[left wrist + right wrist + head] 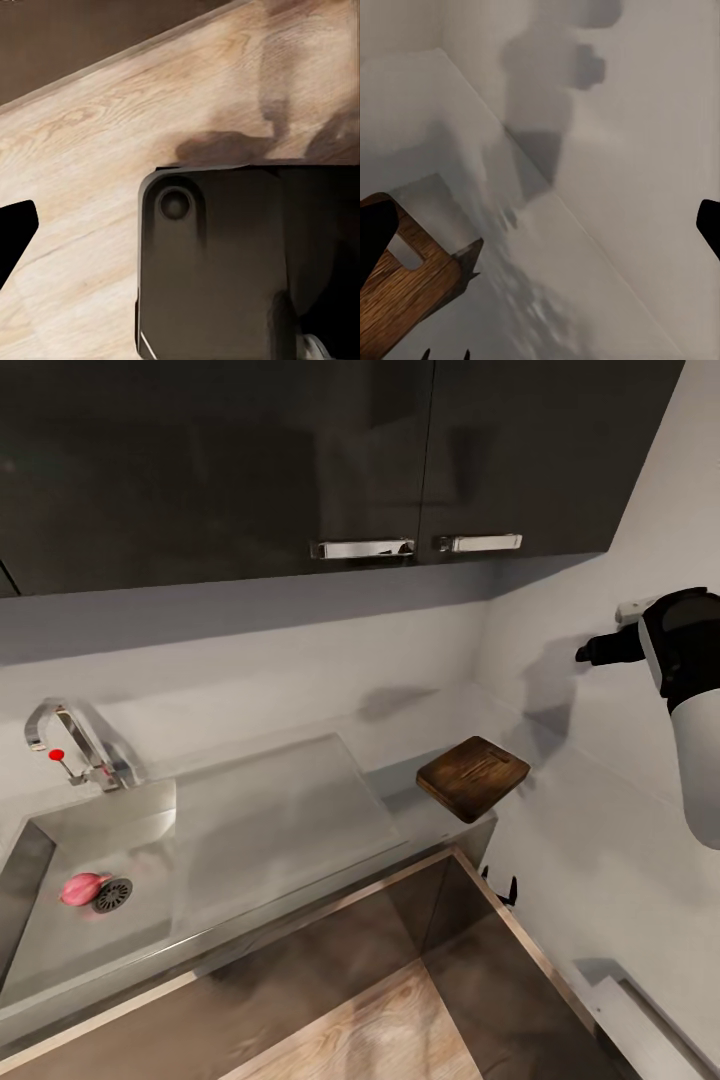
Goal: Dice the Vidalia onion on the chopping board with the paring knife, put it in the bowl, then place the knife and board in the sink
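At the far left of your head view, the chrome tap (70,745) with its red-tipped lever stands behind the sink (60,950). Inside the basin, the pink Vidalia onion (83,887) lies touching the round drain (112,895). Moving right, the flat drainboard wing (280,820) runs along the countertop (420,815) but ends short of the room corner. Near that corner, the chopping board (473,776) sits tilted, partly overhanging the countertop's front edge. Overhead, dark wall cabinets (300,460) carry two chrome bar handles. At the far right, your right arm (690,700) is raised beside the side wall, its gripper (597,651) pointing toward the corner.

Your right wrist view shows the slot-handle end of the chopping board (405,292) below and two dark fingertips (375,232) at opposite edges of the frame, so this claw is spread wide and holds nothing.

Your left wrist view looks down on wooden flooring (112,135) and a dark part of the robot's body (225,262). One dark fingertip (15,232) shows at the edge; you cannot tell whether this claw is spread or pressed together.
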Tool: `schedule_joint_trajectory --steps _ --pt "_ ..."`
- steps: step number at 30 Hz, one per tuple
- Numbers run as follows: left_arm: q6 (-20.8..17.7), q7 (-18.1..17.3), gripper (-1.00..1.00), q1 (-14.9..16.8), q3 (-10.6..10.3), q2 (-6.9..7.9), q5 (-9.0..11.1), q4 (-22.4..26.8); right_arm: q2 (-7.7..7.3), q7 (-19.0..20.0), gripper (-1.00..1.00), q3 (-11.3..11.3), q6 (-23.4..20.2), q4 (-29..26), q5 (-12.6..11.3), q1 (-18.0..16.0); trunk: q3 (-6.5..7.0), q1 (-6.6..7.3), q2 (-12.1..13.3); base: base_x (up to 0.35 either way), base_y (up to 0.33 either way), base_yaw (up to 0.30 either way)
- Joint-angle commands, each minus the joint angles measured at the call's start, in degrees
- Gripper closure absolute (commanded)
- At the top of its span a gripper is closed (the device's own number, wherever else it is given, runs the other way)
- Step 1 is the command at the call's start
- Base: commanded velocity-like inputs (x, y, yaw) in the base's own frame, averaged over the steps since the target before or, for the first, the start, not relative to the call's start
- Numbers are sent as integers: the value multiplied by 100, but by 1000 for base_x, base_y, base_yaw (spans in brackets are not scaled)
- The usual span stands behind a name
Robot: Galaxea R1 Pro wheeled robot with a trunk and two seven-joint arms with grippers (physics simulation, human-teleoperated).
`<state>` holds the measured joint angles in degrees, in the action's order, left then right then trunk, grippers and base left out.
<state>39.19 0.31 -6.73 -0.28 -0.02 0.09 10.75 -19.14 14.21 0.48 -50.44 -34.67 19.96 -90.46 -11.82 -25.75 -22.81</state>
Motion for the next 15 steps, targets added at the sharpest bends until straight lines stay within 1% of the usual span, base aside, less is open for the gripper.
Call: schedule_joint_trajectory --steps 1,2,4,5,6,7,8,9,10,11,13,14,15 --pt "47 4 -100 -53 -4 -6 -5 50 -2 53 -100 5 -18 -5 61 -5 -10 -4 -10 0 0 0" --pt "82 4 -100 -85 -5 -8 -8 78 -2 54 -100 5 -18 -5 61 -4 -10 -4 -10 0 0 0" --pt "381 4 -100 -298 -3 -18 -14 272 -2 55 -100 5 -18 -5 61 -5 -10 -4 -10 0 0 0" --pt "714 10 -100 -587 -3 -33 -16 514 -2 55 -100 5 -18 -5 61 -6 -10 -4 -10 0 0 0" --pt "807 16 -100 -691 -2 -42 -16 605 -2 55 -100 5 -18 -5 61 -6 -10 -4 -10 0 0 0" --pt "1075 126 -100 -1214 0 -118 -23 1162 -2 55 -100 5 -18 -5 61 -6 -10 -4 -10 0 0 0" --pt "1120 221 -100 -1375 1 -135 -24 1378 -2 55 -100 5 -18 -5 61 -6 -10 -4 -10 0 0 0" --pt "1134 272 -100 -1435 1 -141 -23 1466 -2 55 -100 5 -18 -5 61 -7 -10 -4 -10 0 0 0" --pt "1104 454 -100 -1595 7 -157 -9 1634 -2 55 -100 5 -18 -5 61 -2 -10 -4 -10 0 0 0" --pt "1018 488 -100 -1624 18 -160 -6 1620 -2 55 -100 5 -18 -5 61 -2 -10 -4 -10 0 0 0" --pt "730 516 -100 -1648 30 -162 0 1574 -2 55 -100 5 -18 -5 61 0 -10 -4 -10 0 0 0" --pt "496 525 -100 -1657 36 -163 0 1557 -2 55 -100 5 -18 -5 61 1 -10 -4 -10 0 0 0" --pt "379 528 -100 -1661 38 -163 0 1552 -2 55 -100 5 -18 -5 61 1 -10 -4 -10 0 0 0"
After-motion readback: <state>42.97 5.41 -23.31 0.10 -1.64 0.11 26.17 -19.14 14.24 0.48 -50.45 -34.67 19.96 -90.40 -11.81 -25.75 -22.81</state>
